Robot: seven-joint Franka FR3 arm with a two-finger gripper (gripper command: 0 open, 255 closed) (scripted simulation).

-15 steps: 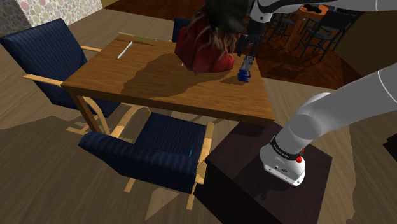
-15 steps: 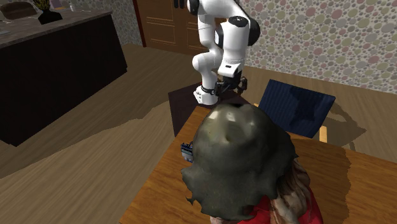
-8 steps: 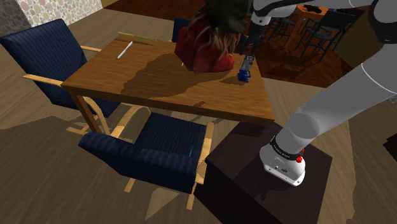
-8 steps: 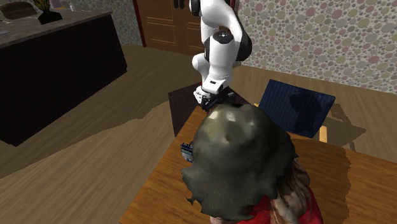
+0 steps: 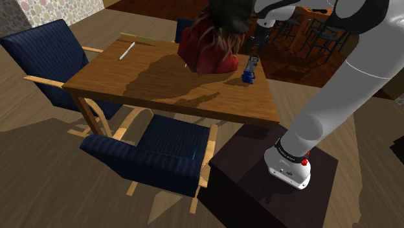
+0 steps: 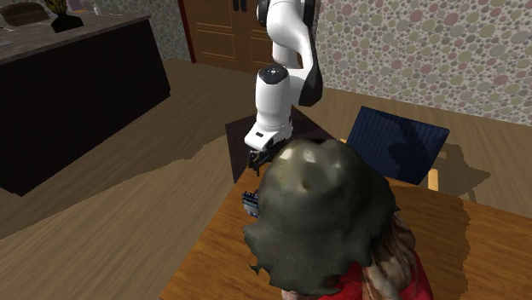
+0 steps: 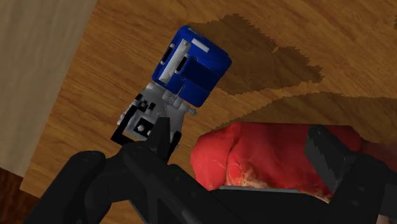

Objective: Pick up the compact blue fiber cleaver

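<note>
Blue cleaver [image 7: 191, 63] lies on the wooden table [image 5: 155, 81] by a red bundle [image 7: 254, 159]; tool [image 7: 245, 143] spread open above; pebble-patterned wall [image 6: 426, 43] behind.

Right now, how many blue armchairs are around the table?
2 for certain: the left armchair at the table's end in the shoulder view, the near armchair along its front side. A blue patch behind the red bundle may be a third.

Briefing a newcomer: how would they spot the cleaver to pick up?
Find the wooden table. Near its edge at the shoulder view's right, beside the red-clothed figure, lies the cleaver: small, with a grey-black end, the tabletop's only blue thing.
</note>
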